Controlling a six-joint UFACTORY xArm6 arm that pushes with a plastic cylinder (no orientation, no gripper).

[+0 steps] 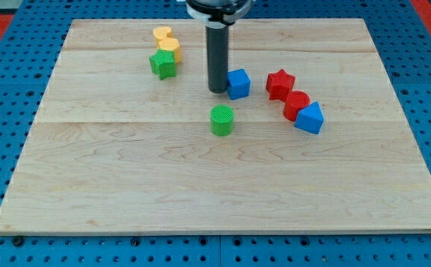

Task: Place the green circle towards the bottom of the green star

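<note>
The green circle (222, 120) stands near the middle of the wooden board (200, 185). The green star (163, 64) lies at the upper left, up and to the left of the circle. My tip (217, 90) rests on the board just above the green circle and close against the left side of a blue cube (238, 83). A gap shows between my tip and the circle.
Two yellow blocks (166, 41) sit just above the green star. A red star (280, 84), a red block (297, 105) and a blue triangular block (309, 118) lie in a diagonal row at the right. Blue pegboard surrounds the board.
</note>
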